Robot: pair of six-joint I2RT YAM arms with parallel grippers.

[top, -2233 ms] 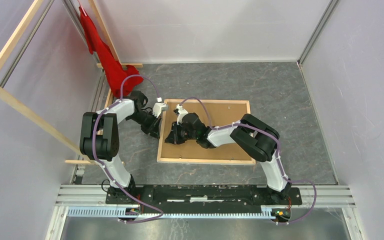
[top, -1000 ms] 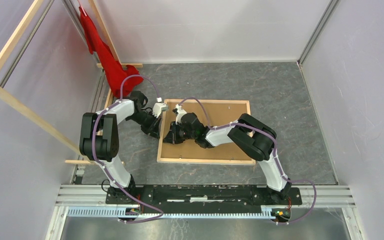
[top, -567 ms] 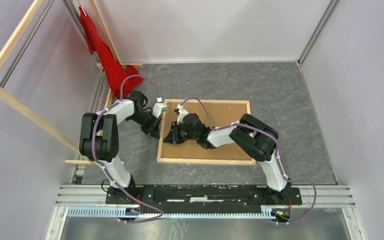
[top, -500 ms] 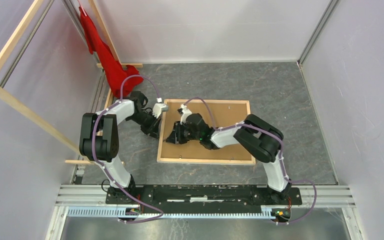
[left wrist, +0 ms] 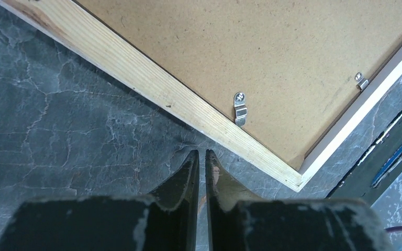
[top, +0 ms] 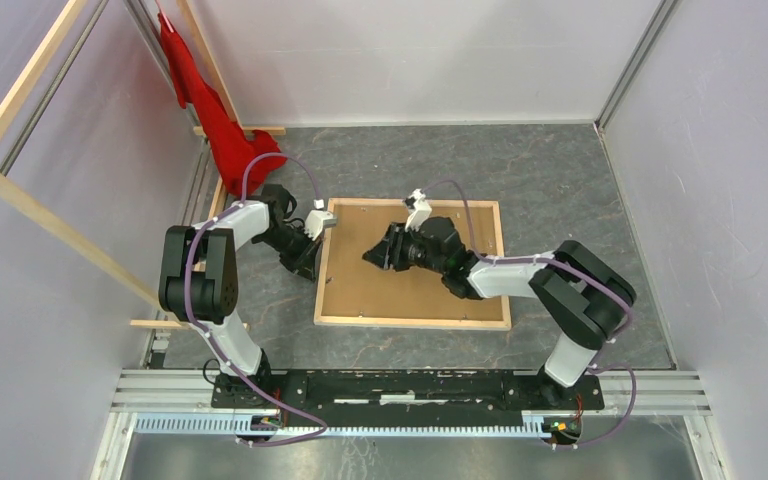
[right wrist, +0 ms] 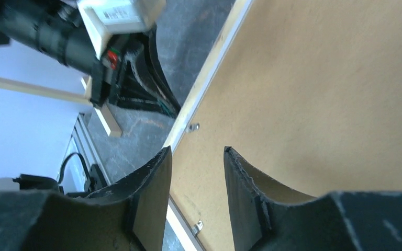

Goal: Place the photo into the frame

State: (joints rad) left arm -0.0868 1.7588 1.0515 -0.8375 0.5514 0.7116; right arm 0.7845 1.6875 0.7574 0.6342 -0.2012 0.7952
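Observation:
The frame (top: 410, 322) lies face down on the grey table, pale wood rails up, with the brown backing board (top: 400, 295) inside it. The photo is not in view. My left gripper (top: 311, 266) is shut and empty, its tips low on the table just outside the frame's left rail (left wrist: 152, 86), close to a small metal clip (left wrist: 240, 109). My right gripper (top: 373, 256) is open and empty, hovering over the middle of the backing board (right wrist: 319, 78), pointing toward the left rail (right wrist: 209, 78).
A red cloth (top: 222, 130) hangs at the back left beside long pale wooden beams (top: 50, 225). An aluminium rail (top: 410, 385) carries the arm bases at the near edge. Pale walls close in the table on three sides.
My right gripper has drawn back from the frame's left side toward the middle of the backing board, and its arm has swung right. The left arm has barely moved.

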